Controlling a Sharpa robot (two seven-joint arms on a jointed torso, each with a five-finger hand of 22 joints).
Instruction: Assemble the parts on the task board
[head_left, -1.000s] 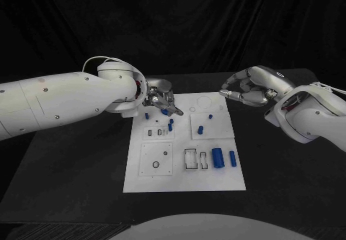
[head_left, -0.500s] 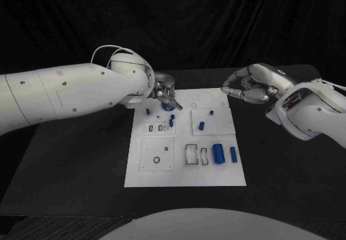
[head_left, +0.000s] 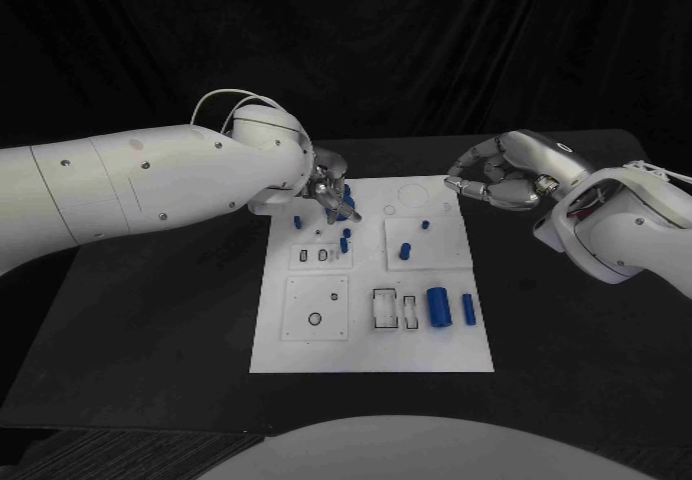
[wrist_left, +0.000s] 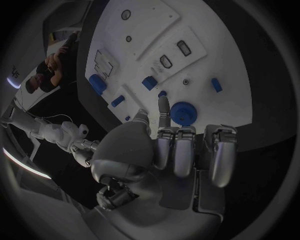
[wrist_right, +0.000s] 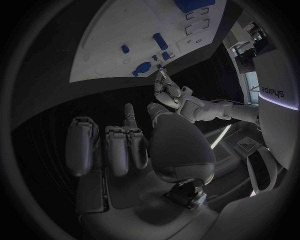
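The left hand (head_left: 335, 197) reaches down with fingers mostly curled, while the right hand (head_left: 498, 180) hovers, fingers curled in.

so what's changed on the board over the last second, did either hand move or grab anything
The left hand has lowered a little toward the task board, its fingers over a round blue part; whether it grips that part can't be told. The right hand stays curled beside the board's far right corner, holding nothing visible. The blue cylinders near the board's right edge lie as before.
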